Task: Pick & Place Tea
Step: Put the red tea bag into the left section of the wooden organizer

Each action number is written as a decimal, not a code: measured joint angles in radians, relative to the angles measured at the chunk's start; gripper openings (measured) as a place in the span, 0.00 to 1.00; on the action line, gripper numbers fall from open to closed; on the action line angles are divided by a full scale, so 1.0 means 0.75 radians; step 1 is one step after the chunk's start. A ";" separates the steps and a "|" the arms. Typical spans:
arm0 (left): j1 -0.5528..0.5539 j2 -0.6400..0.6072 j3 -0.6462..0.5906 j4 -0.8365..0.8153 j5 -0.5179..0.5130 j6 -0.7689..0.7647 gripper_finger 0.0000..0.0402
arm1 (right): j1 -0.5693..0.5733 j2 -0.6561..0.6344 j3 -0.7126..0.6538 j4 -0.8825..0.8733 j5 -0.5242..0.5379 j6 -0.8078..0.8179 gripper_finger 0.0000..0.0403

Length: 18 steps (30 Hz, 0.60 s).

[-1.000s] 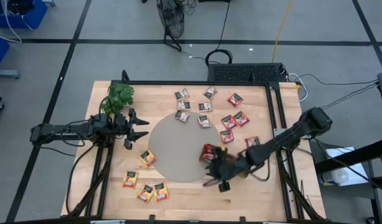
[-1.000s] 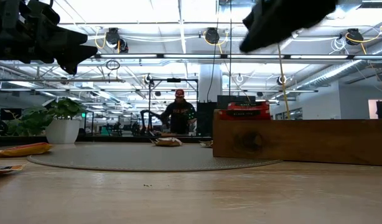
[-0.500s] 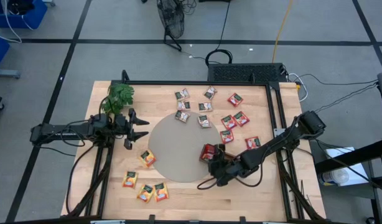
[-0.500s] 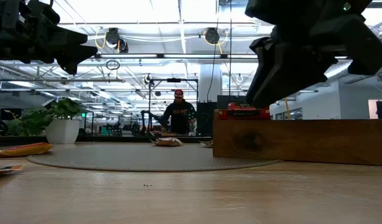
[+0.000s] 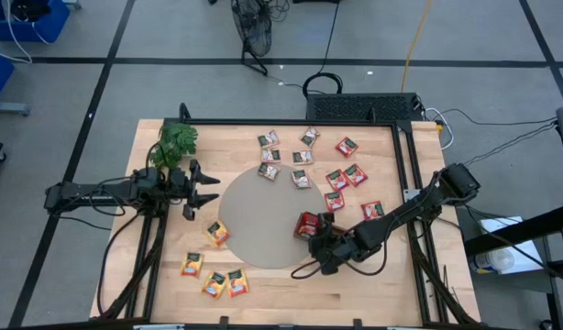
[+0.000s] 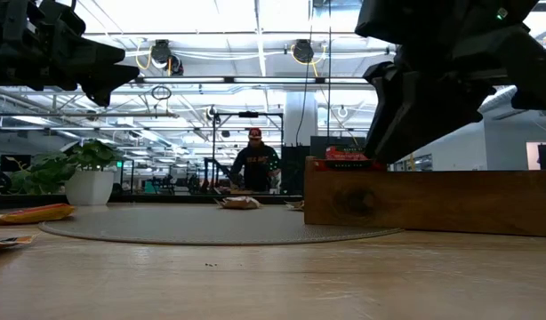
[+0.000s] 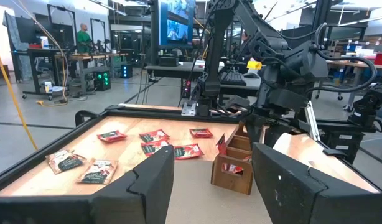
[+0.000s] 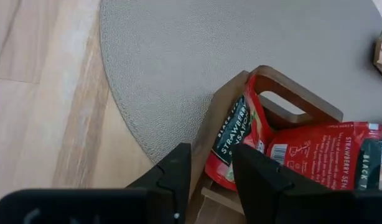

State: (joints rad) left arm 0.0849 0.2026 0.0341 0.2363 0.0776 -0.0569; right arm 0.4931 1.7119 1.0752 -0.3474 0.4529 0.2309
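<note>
Right now the right gripper [image 5: 311,249] hangs low over the near end of the brown wooden compartment box [image 8: 284,102], which sits on the edge of the round grey mat [image 5: 259,220]. Its dark fingers [image 8: 178,171] stand a little apart with nothing between them. Just ahead of those fingers a red square tea sachet [image 8: 237,140] stands on edge in the end compartment, leaning against the wooden wall, and a second red sachet [image 8: 321,162] lies flat beside it.

To my eye the step in hand is the reach down to grip a red sachet already in the box. To do it well, the gripper should close on the sachet without nudging the box off the mat, and only then rise straight up.

The left gripper [image 5: 206,190] waits well away across the mat, fingers spread and empty, with orange-yellow sachets [image 5: 213,282] on the table to one side of it and grey-white ones [image 5: 283,163] farther off.

On the red sachets I can read "STRAWBERRY" and "BLACK"; the smaller print is too fine.
</note>
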 joint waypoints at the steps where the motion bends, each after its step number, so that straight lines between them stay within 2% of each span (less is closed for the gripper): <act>1: 0.000 0.000 -0.001 0.000 0.000 0.000 0.53 | 0.000 0.000 0.000 -0.001 -0.011 0.007 0.27; 11: 0.000 0.000 0.000 0.000 0.000 0.000 0.53 | -0.004 0.000 0.000 -0.042 -0.006 0.036 0.21; 18: 0.000 0.000 0.000 0.000 0.000 0.000 0.53 | -0.004 0.000 0.000 -0.044 -0.011 0.036 0.08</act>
State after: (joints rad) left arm 0.0847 0.2024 0.0340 0.2363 0.0776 -0.0570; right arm 0.4900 1.7119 1.0752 -0.3802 0.4450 0.2577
